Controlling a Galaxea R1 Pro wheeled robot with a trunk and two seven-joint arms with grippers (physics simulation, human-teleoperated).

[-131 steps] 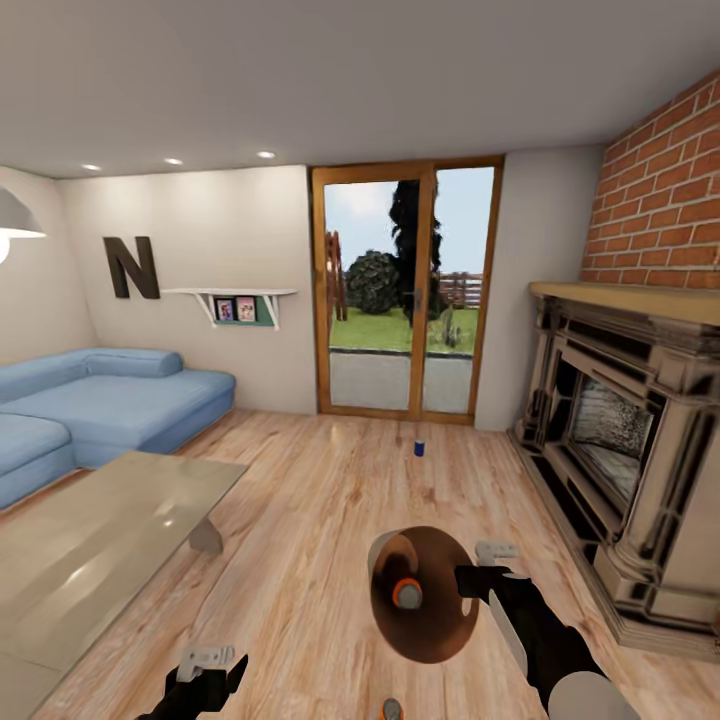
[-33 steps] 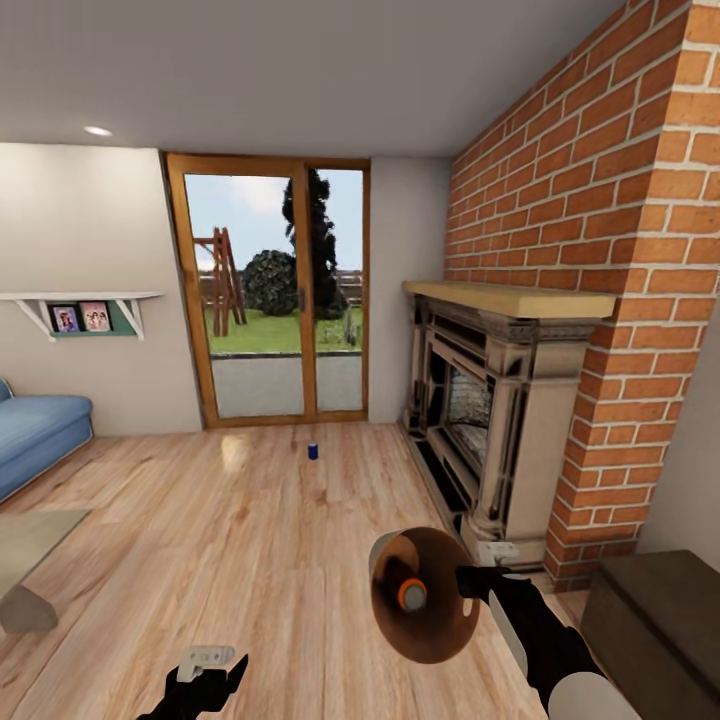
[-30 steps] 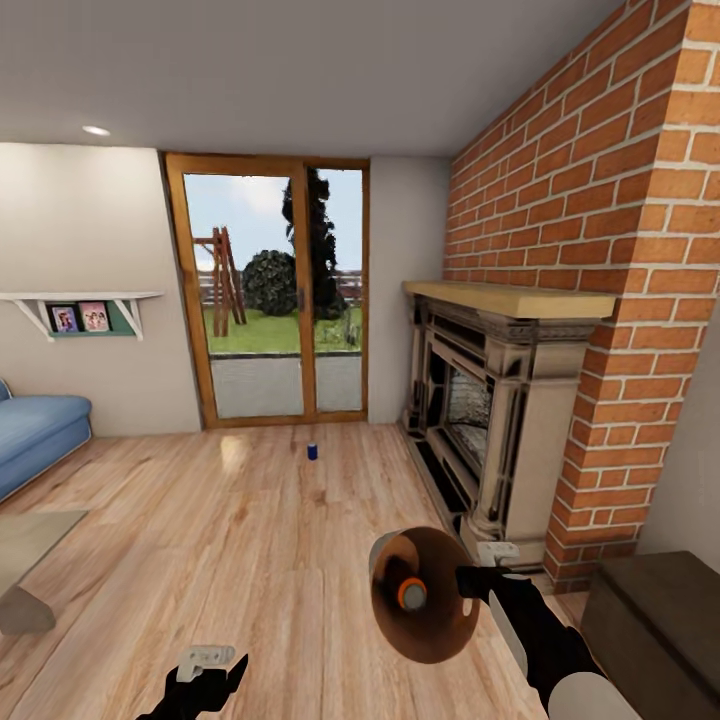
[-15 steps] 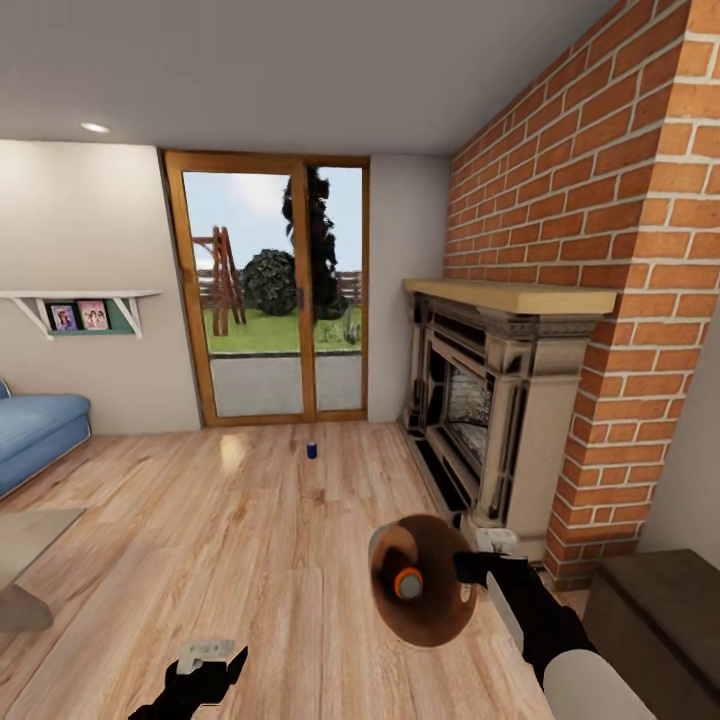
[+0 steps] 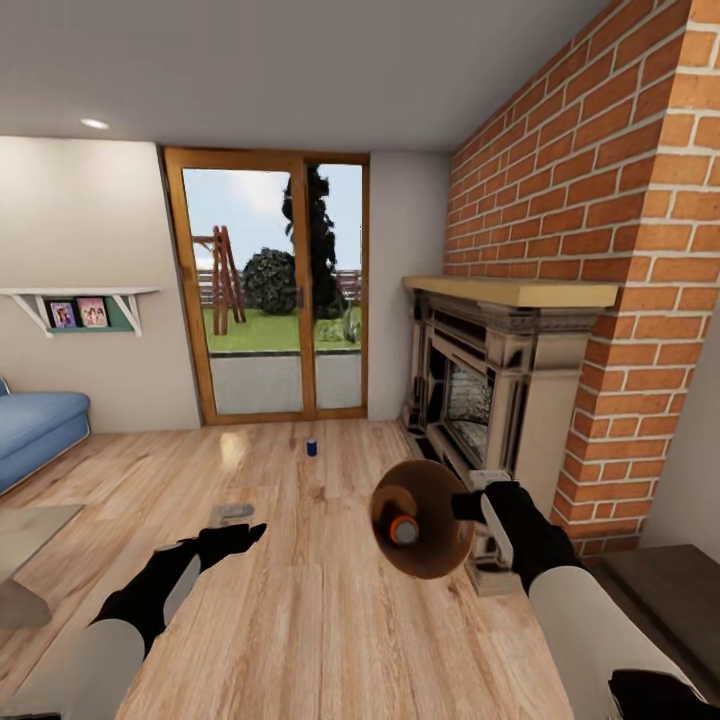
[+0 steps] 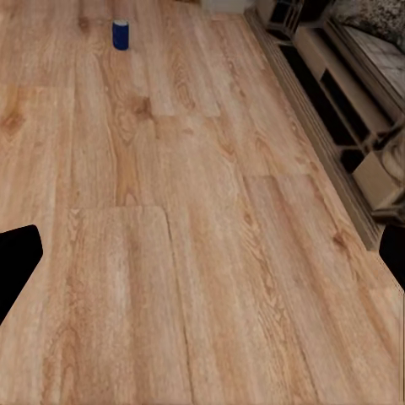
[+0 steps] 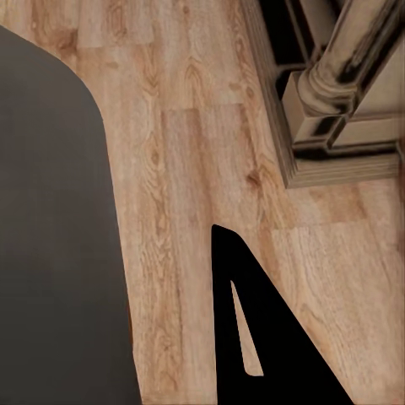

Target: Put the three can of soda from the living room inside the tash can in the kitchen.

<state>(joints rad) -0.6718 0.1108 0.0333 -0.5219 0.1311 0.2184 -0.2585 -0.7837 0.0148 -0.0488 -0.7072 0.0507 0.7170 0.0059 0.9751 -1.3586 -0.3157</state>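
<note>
Ahead of me across the wood floor (image 5: 330,600) stand the glass doors (image 5: 268,290), with the fireplace (image 5: 490,390) on my right and a corner of the sofa (image 5: 35,430) on my left. My right gripper (image 5: 478,505) is clenched on the rim of the bin (image 5: 425,520), which I hold tipped so its coppery mouth faces me; an orange can (image 5: 404,530) lies inside it. The blue can (image 5: 312,447) stands upright on the boards, well in front of me and short of the doors, its long axis vertical. It lies forward of both arms and between them, a little to the left of the bin. My left gripper (image 5: 232,528) hangs released, fingers spread and holding nothing; its own camera looks along the floor with the blue can (image 6: 121,35) far off. I judge that the free left arm should take it from the side, once I have rolled much closer.
</note>
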